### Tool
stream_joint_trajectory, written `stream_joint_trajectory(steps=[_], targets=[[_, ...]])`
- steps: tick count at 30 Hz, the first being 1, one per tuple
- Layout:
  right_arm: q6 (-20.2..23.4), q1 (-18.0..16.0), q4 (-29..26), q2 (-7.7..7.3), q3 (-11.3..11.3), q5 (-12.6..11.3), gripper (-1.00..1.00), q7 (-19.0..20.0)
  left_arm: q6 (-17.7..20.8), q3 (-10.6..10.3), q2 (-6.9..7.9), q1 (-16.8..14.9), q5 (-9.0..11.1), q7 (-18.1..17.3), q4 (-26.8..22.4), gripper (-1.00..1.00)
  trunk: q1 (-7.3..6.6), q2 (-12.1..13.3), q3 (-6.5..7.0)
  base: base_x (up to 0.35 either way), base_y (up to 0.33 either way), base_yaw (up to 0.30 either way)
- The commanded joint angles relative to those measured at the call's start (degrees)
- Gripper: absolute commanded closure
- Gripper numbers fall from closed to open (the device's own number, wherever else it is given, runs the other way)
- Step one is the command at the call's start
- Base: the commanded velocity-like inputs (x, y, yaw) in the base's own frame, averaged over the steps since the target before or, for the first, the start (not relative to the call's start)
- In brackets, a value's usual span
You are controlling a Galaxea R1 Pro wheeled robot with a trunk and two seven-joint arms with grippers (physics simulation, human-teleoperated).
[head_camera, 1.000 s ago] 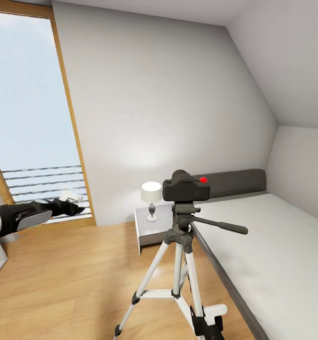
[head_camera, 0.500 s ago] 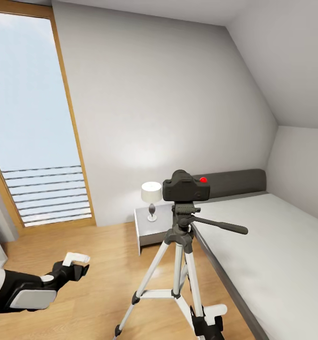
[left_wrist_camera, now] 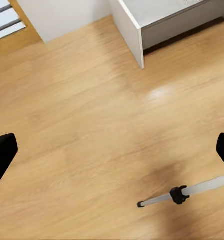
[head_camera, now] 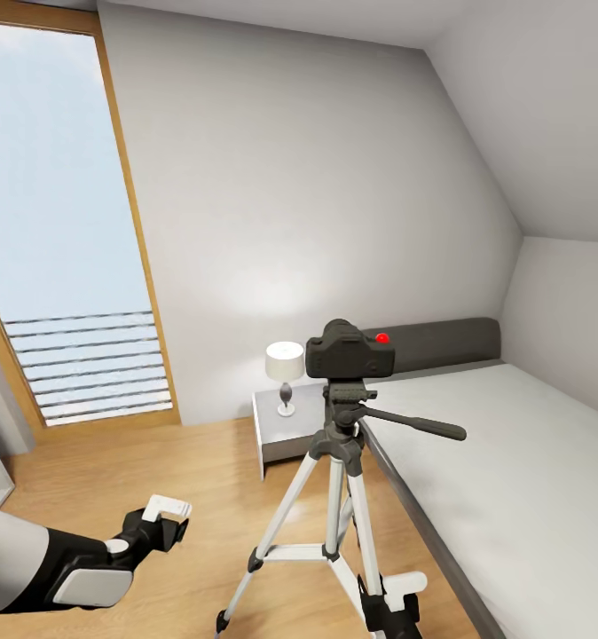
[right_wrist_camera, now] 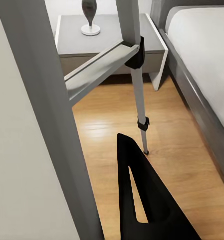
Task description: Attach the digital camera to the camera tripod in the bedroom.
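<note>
Head view: the camera [head_camera: 349,350] sits on top of the tripod [head_camera: 334,497] in the bedroom, black body level, red button up at its right end. The long pan handle sticks out from the head toward the bed [head_camera: 512,461]. The silver legs splay down to the wood floor [head_camera: 113,461], and the tripod stands just beside the bed's near edge. Behind it a small grey nightstand [head_camera: 286,430] carries a white lamp [head_camera: 284,373], against the pale wall. A tall wood-framed window [head_camera: 59,222] takes up the left side.

My left gripper [head_camera: 161,519] hangs low at the left, over bare floor, well apart from the tripod and holding nothing. From its own wrist camera my two black fingertips [left_wrist_camera: 2,155] sit at opposite edges of the picture, spread wide, with floor between them, one tripod leg [left_wrist_camera: 184,192] and its black foot lying across the lower corner, and the nightstand's [left_wrist_camera: 156,20] corner further off.

My right gripper [head_camera: 392,608] shows at the bottom edge beneath the tripod, white and black, close beside a leg. In the right wrist view I see one black finger [right_wrist_camera: 141,200] pointing at the floor, a grey tripod leg very near, another leg [right_wrist_camera: 139,95] standing beyond, with the nightstand, lamp base [right_wrist_camera: 90,20] and bed [right_wrist_camera: 201,60] behind. I cannot tell whether this gripper is spread or pressed together
</note>
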Motion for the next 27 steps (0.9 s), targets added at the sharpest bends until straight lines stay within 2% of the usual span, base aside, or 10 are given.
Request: stream_joint_trajectory(steps=[1,27], targets=[[0.51,0.02,0.96,-0.28,0.80,-1.74,1.00,-0.77,-0.38,-0.19,-0.03,-0.08,0.35,0.06,0.16,-1.00,0.04,0.00,-0.04,0.000,0.000,0.000],[0.42,0.02,0.94,-0.28,0.83,-1.76,1.00,-0.77,-0.40,-0.21,-0.34,-0.03,0.32,0.06,-0.33,-1.00,0.04,0.00,-0.04,0.000,0.000,0.000]])
